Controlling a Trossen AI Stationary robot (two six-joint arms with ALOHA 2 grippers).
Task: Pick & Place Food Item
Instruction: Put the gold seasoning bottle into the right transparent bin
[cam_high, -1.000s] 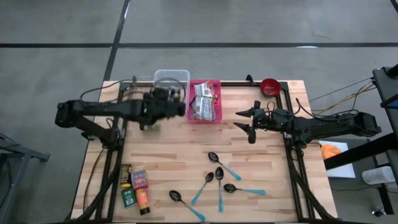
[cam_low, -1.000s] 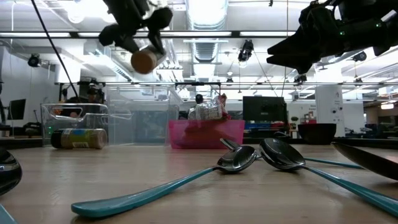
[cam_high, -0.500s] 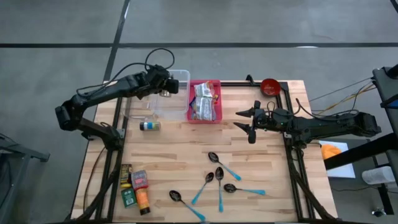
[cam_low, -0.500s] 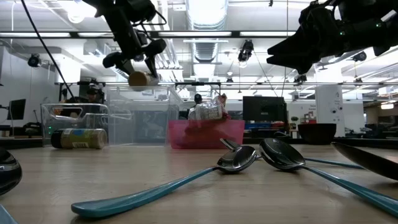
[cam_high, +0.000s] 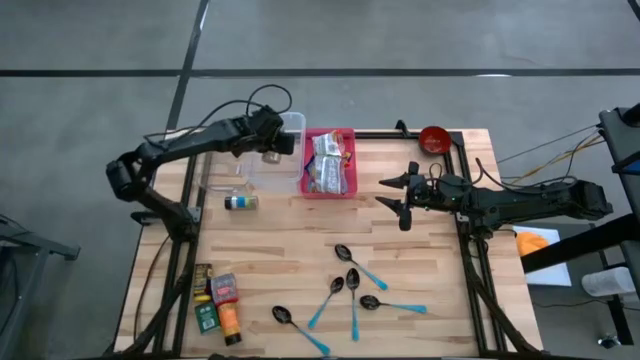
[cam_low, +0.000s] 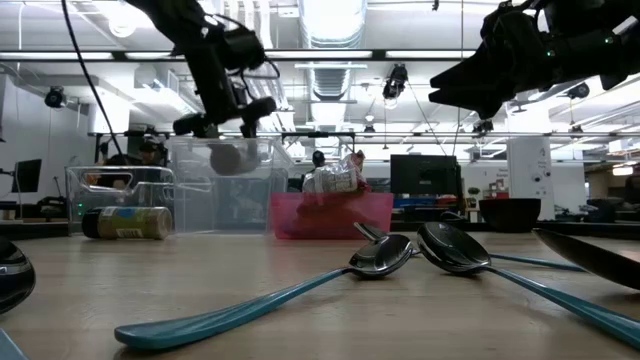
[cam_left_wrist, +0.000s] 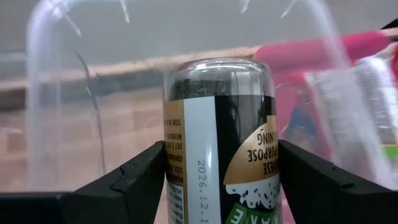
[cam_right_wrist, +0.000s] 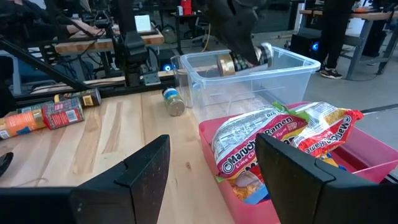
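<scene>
Nearest the front edge of the tabletop (cam_high: 300, 250) lie five teal-handled spoons (cam_high: 350, 290), with a cluster of small food packets (cam_high: 218, 300) toward the front left corner. Farther in, near the left edge, a second spice jar (cam_high: 238, 202) lies on its side.

At mid-depth by the right edge, the right gripper (cam_high: 398, 196) waits above the tabletop, its fingers spread and holding nothing.

Along the far edge sit the pink bin (cam_high: 330, 165) of ramen packets (cam_right_wrist: 273, 140) and, just beside it, the clear plastic bin (cam_high: 274, 150). The left gripper (cam_high: 268, 142) hangs over the clear plastic bin, pinching a spice jar (cam_left_wrist: 217, 137) around its body, the jar lying roughly level above the bin's floor.

To finish well, I would lower the jar well inside the walls before spreading the fingers, keeping it clear of the rim, so it settles rather than drops or bounces out.
</scene>
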